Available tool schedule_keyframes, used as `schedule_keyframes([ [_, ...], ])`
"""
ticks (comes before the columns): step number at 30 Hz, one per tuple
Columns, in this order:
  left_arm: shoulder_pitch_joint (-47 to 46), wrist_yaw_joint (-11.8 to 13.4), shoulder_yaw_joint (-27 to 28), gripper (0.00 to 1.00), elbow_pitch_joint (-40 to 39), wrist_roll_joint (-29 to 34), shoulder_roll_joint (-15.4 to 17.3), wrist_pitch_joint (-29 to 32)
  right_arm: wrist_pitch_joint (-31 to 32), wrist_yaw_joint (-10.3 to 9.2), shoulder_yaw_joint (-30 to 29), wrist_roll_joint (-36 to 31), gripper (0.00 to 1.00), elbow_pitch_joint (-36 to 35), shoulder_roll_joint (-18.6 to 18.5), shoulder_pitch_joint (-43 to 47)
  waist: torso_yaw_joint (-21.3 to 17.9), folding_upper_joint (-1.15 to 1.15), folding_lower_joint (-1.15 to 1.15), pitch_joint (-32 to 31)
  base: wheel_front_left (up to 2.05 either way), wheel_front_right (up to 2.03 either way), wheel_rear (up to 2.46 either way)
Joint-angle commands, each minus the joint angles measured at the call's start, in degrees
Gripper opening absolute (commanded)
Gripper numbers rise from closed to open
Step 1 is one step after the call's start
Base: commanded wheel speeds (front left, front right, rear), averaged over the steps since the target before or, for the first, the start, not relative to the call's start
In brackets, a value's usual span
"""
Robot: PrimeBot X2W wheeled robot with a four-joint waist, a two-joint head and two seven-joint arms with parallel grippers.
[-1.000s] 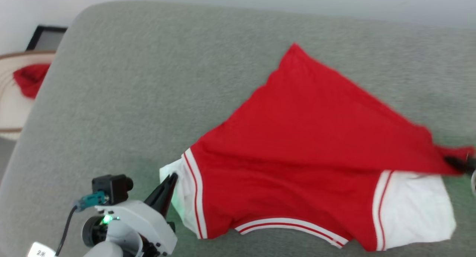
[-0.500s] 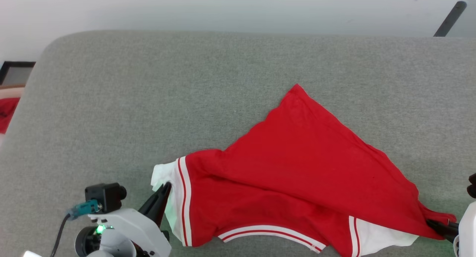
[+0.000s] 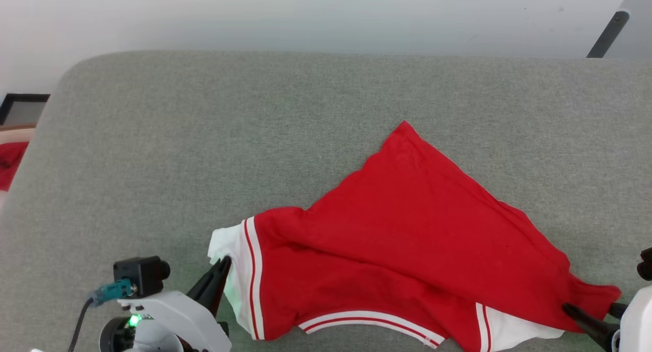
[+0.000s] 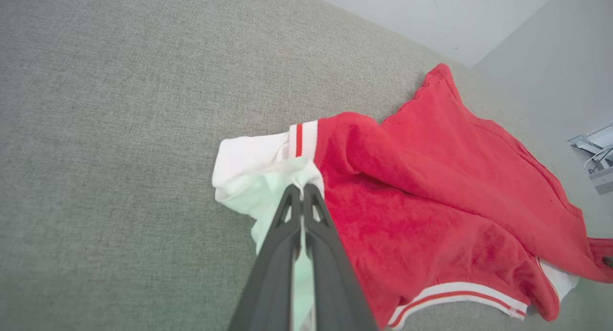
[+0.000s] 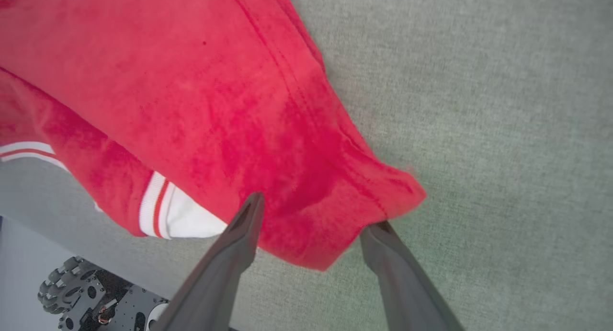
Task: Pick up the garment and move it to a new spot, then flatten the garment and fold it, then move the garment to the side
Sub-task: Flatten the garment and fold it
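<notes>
Garment (image 3: 407,229): soft red jersey, white sleeves edged with red-and-white stripe bands, lies rumpled in a rough triangle on the grey coarse-weave cushion (image 3: 204,138), toward its near edge. Left gripper (image 4: 302,187) is clamped on the white sleeve. Right gripper (image 5: 316,211) stands wide, fingers astride the red hem corner, not pinching.

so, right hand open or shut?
Open: fingers of the right hand stand wide apart, straddling a red corner of the garment without pinching it.
</notes>
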Motion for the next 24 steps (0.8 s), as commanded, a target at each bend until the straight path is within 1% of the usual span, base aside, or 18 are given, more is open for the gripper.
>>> schedule_keyframes([
  [1,0.6,0.28,0.08,0.0,-0.19,-0.3,0.05,0.12,0.01,-0.07,-0.36,-0.08,1.0,-1.11,0.23,0.59,0.15,0.0,0.0,0.02,0.0,0.0,0.0],
  [6,0.26,0.37,-0.12,0.0,-0.45,-0.08,-0.24,0.02,1.12,-0.07,-1.08,-0.1,1.0,-7.76,0.62,-2.43,0.72,0.0,0.0,0.53,0.0,0.0,0.0],
  [8,-0.17,0.33,-0.35,0.0,-0.54,0.14,-0.54,0.08,0.96,-0.07,-0.17,-0.63,1.0,-9.53,0.45,-4.9,1.12,0.0,0.0,0.79,0.0,0.0,0.0],
  [11,-1.01,-0.06,-0.9,0.0,-0.48,0.64,-1.04,0.26,-0.39,-0.07,1.78,-1.9,1.0,-10.24,-0.01,-10.06,2.1,0.0,0.0,1.28,0.0,0.0,0.0],
  [14,-2.27,-0.53,-1.62,0.0,-0.1,1.15,-1.66,0.5,-2.76,-0.07,4.68,-2.04,1.0,-8.02,0.34,-16.06,3.45,0.0,0.0,1.89,0.0,0.0,0.0],
  [17,-3.83,-1.22,-2.65,0.0,0.43,1.72,-2.67,1.0,-4.73,-0.07,8.11,-2.42,1.0,-4.0,-0.61,-21.67,5.42,0.0,0.0,2.63,0.0,0.0,0.0],
  [24,-8.42,-3.67,-5.14,0.0,2.79,2.8,-6.31,1.75,-6.43,-0.07,16.84,-2.59,1.0,6.98,-4.33,-33.7,11.2,0.0,0.0,4.66,0.0,0.0,0.0],
])
